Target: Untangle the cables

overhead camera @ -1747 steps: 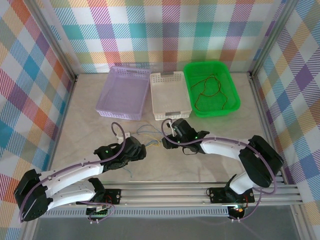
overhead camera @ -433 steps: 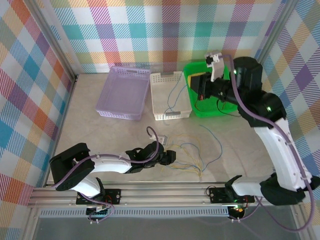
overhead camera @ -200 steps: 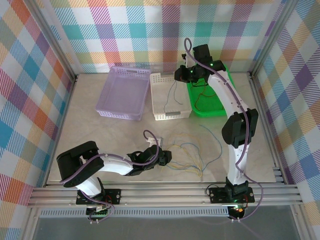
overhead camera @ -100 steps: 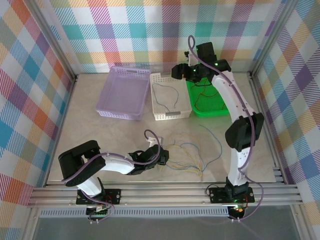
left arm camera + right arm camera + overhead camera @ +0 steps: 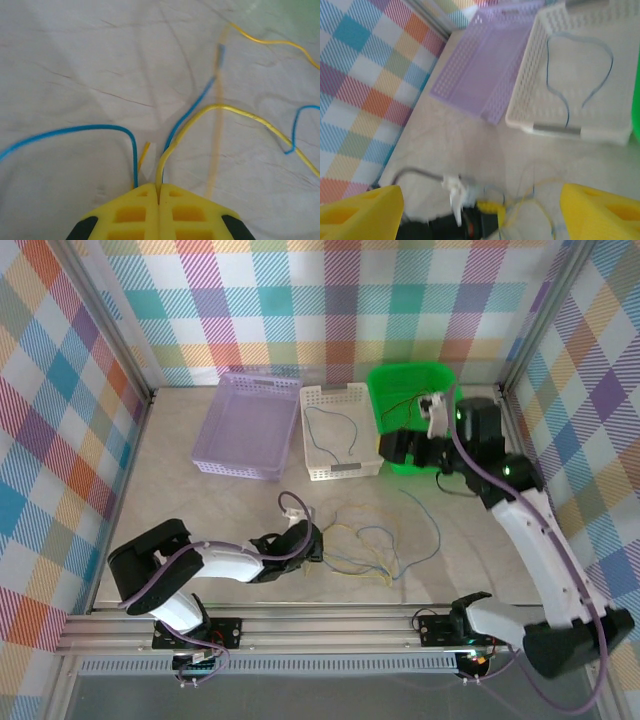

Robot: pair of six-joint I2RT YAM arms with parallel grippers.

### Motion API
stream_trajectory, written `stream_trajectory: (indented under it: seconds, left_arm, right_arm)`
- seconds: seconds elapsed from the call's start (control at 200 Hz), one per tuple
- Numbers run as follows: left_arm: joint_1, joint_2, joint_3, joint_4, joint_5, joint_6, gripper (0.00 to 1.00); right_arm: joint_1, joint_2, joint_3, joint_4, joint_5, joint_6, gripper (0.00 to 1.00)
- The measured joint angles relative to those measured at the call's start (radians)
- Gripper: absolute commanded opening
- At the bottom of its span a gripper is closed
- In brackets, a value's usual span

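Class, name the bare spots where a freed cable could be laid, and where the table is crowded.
Bare: the table between the purple basket and the left arm; the purple basket's floor too. Crowded: the loose cables ahead of the left gripper, before the white basket.

Robot lab test cell; my table [image 5: 180,490] sits boxed in by checked cloth walls [image 5: 60,410] on a metal frame [image 5: 112,335]; an aluminium rail [image 5: 340,630] runs along its near edge.

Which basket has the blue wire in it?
The white basket in the middle holds the blue wire. The green basket has reddish wires instead, and the purple basket has none.
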Motion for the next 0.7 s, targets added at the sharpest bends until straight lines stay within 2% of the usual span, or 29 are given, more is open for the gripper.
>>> stream_trajectory:
  seconds: [0.155,0.325,0.485,0.7]
  left_arm:
    - [0.089,-0.111,-0.025,-0.091,-0.008,0.011,0.00]
    - [0.180,-0.220,-0.031,-0.142,0.003,0.026,0.00]
    - [0.195,-0.251,-0.032,-0.173,0.017,0.037,0.00]
    - [0.195,-0.362,-0.066,-0.242,0.018,0.039,0.00]
  right_arm:
    - [0.046,-0.138,-0.248,-0.033,-0.010,0.009,0.81]
    - [0.105,-0.244,-0.422,-0.037,-0.018,0.048,0.77]
    - [0.186,-0.214,-0.505,-0.004,0.020,0.069,0.75]
    - [0.225,-0.145,-0.578,0.071,0.062,0.079,0.69]
